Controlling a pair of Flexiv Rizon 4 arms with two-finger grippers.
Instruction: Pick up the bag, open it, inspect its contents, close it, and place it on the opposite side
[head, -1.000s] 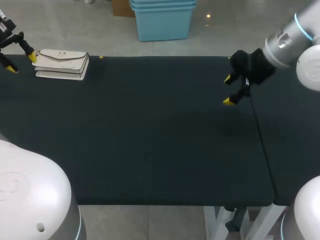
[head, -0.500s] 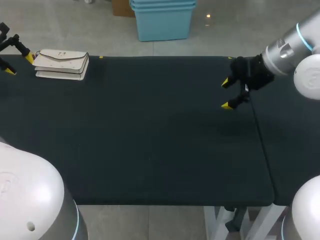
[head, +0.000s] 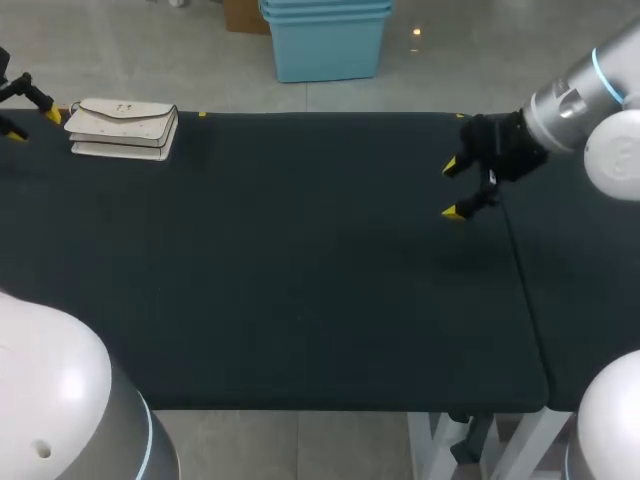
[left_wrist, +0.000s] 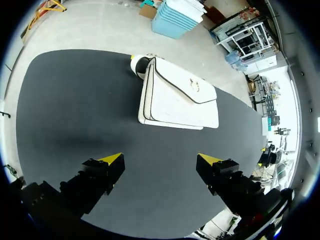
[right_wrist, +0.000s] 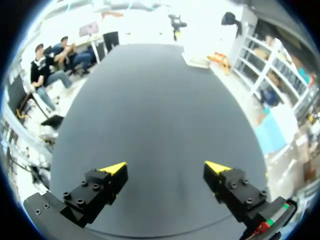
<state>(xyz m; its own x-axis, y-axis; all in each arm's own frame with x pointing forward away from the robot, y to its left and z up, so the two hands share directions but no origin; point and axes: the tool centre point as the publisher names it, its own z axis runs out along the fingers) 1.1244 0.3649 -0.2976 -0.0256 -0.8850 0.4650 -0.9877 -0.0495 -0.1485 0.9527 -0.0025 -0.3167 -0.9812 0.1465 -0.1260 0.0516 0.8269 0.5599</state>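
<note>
Basically we're at step zero: flat white leather flap bag (left_wrist: 177, 97) lies closed, ungrasped. Our left gripper (left_wrist: 160, 159) hangs wide open near it; right gripper (head: 452, 188) wide too, empty.

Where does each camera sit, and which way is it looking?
Head view: above and behind the robot, looking down on the table; the left arm and right arm come in from the sides.
Left wrist view: on the left arm's wrist, looking past the left jaws, open, at the bag just ahead.
Right wrist view: on the right arm's wrist, looking past the right jaws, open, along the table.
Shared: head and left wrist views both show the bag and the left jaws.
</note>
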